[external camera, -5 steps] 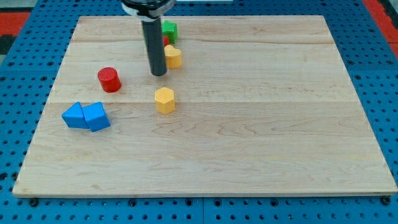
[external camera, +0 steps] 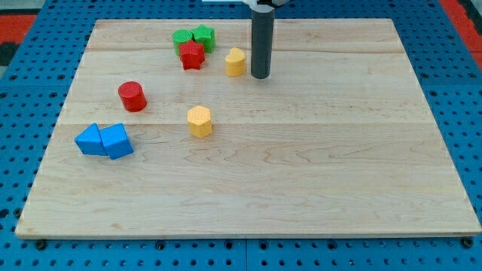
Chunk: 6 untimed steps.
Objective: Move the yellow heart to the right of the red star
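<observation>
The yellow heart sits near the view's top, to the right of the red star, with a gap between them. My tip rests on the board just right of the yellow heart, close to it; contact cannot be told. The dark rod rises from the tip to the view's top edge.
Two green blocks lie touching just above the red star. A red cylinder stands at the left. A yellow hexagon lies left of the middle. Two blue blocks sit together at lower left. The wooden board has blue pegboard around it.
My tip has moved from the left of the yellow heart to its right. The heart has shifted right and slightly up. The red star and a second green block now show.
</observation>
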Available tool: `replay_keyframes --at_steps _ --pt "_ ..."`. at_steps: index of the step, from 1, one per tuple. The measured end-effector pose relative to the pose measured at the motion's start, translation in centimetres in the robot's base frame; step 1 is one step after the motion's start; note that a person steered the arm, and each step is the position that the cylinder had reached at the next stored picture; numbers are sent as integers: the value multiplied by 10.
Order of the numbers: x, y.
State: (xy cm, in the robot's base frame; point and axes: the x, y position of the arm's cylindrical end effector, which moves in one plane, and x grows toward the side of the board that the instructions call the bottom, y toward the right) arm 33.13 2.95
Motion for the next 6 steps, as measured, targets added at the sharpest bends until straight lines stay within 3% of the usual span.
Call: replay_keyframes --at_steps 3,4,6 --pt "-39 -59" --pt "-34 -49" --pt "144 -26"
